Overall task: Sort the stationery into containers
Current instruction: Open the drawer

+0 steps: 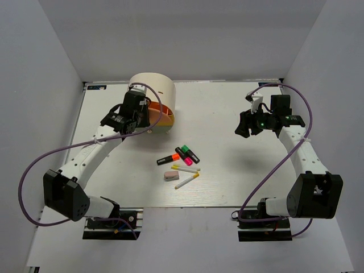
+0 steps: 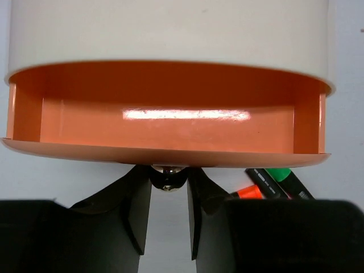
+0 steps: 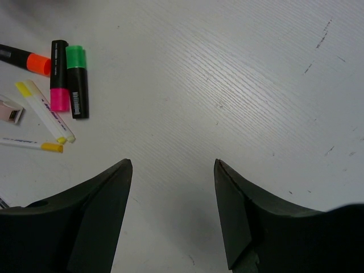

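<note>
Stationery lies loose in the middle of the table (image 1: 239,170): three highlighters (image 1: 187,156), three thin pens (image 1: 186,169) and an eraser (image 1: 171,176), near the cream chest (image 1: 162,88), whose orange drawer (image 2: 170,122) stands pulled out and bare inside. The left gripper (image 2: 169,185) pinches the drawer's small round knob (image 2: 168,177), while the right gripper (image 3: 173,170) hangs spread wide above the table, holding nothing. The pieces look light, stiff and apt to roll, so each is probably best pinched across its middle.
</note>
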You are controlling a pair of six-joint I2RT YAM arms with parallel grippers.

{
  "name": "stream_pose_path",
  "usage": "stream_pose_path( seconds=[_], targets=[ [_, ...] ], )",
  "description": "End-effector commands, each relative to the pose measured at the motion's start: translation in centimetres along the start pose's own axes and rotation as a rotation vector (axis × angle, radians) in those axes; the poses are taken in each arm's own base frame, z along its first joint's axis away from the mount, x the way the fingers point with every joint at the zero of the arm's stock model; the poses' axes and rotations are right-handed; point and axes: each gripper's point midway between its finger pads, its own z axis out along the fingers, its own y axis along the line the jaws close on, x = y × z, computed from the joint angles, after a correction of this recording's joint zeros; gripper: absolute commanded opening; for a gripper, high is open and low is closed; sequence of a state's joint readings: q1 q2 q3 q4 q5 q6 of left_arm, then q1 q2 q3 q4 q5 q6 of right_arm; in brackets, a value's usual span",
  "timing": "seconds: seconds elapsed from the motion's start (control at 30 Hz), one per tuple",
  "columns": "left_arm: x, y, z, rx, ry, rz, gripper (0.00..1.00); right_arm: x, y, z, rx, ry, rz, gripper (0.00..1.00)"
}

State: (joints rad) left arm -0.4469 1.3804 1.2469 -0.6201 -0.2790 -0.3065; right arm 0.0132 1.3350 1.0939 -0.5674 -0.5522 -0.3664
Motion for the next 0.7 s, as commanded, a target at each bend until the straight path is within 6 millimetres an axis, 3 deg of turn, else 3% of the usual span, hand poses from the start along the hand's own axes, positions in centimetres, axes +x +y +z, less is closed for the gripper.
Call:
stream_pose_path(
  seconds=[0.0, 0.1, 0.13, 0.23, 0.27, 0.37, 0.47, 0.67],
  targets=[
    [0.2, 0.1, -1.8, 0.034, -0.003, -0.024, 0.18, -1.3, 0.2, -0.3, -0.014, -0.041, -0.021, 0.65],
    [0.6, 0.2, -2.3, 0.044, -0.005, -0.025, 0.21, -1.3, 0.5, -0.3, -0.027, -0.038, -0.024, 0.65],
    [1.1, 0.3, -2.1, 0.04, 0.007, -0.022, 0.31, -1.2, 0.5, -0.2, -0.033, -0.034, -0.025, 0.65],
    [1.5, 0.3, -2.2, 0.048, 0.013, -0.021, 0.43, -1.4, 1.5, -0.4, -0.098, -0.04, -0.051, 0.68],
    [1.7, 0.1, -2.1, 0.057, 0.014, -0.022, 0.59, -1.4, 2.1, -0.3, -0.137, -0.043, -0.054, 0.7],
    [1.7, -0.2, -1.8, 0.066, 0.016, -0.022, 0.78, -1.3, 4.2, -0.1, -0.261, -0.029, -0.124, 0.71],
    [1.5, -0.4, -1.7, 0.075, 0.019, -0.022, 0.86, -0.8, 5.5, 1.1, -0.321, 0.005, -0.16, 0.71],
    [2.4, 0.2, -2.8, 0.07, 0.034, -0.018, 0.9, 0.2, 8.9, 4.8, -0.368, 0.111, -0.186, 0.62]
  ],
)
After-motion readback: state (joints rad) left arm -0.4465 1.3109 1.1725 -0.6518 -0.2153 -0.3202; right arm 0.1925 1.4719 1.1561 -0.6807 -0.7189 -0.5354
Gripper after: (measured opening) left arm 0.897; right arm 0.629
